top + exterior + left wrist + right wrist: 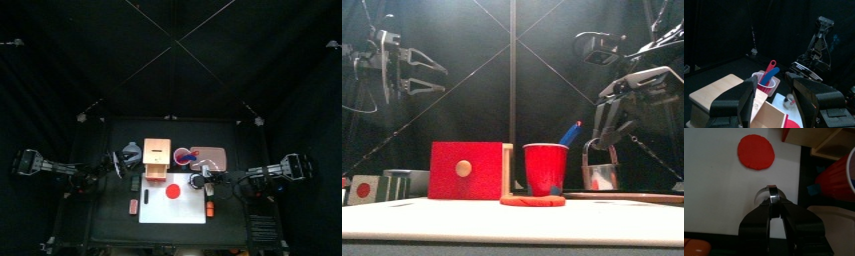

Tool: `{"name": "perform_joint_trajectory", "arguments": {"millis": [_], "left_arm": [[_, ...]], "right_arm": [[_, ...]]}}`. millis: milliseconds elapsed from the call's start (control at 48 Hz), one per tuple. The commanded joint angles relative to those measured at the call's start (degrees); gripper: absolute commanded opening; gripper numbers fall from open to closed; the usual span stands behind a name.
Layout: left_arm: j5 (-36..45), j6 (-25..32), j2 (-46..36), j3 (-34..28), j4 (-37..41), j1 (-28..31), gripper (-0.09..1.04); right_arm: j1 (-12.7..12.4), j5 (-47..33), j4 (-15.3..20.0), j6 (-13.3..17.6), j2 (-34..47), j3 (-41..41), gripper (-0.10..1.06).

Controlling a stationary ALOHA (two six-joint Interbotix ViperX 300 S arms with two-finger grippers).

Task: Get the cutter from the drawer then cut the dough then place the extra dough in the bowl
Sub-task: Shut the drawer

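My right gripper (772,201) is shut on the wire handle of the round metal cutter (771,191) and holds it just above the white cutting board (724,193). The front view shows the cutter (600,172) hanging under that gripper (604,140), to the right of the red cup. A flat red dough disc (756,152) lies on the board a short way to the left of the cutter; it is also visible from above (175,188). My left gripper (772,85) is open and empty, raised at the left beside the wooden box (158,154).
The box's red drawer front (466,171) faces the table's front. A red cup with a blue and a red knife (767,80) stands behind the board. The blue-grey bowl (131,150) is left of the box, the pink tray (210,157) at the back right. Small toy foods (134,206) lie by the board's edges.
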Motion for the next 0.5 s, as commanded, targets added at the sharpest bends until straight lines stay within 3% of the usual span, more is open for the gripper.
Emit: {"name": "perform_joint_trajectory", "arguments": {"millis": [21, 312, 500], "left_arm": [[0.4, -0.2, 2.3, -3.0, 0.1, 3.1, 0.86], [0.8, 0.0, 8.6, -7.4, 0.9, 8.7, 0.86], [1.1, 0.3, 11.9, -10.5, 3.0, 11.9, 0.86]], "right_arm": [[-0.4, -1.2, 0.1, 0.0, -0.6, 0.3, 0.54], [-0.3, -1.2, 0.3, 0.2, -0.6, 0.4, 0.71], [-0.4, -1.1, 1.1, 0.3, -0.8, -1.0, 0.73]]}}
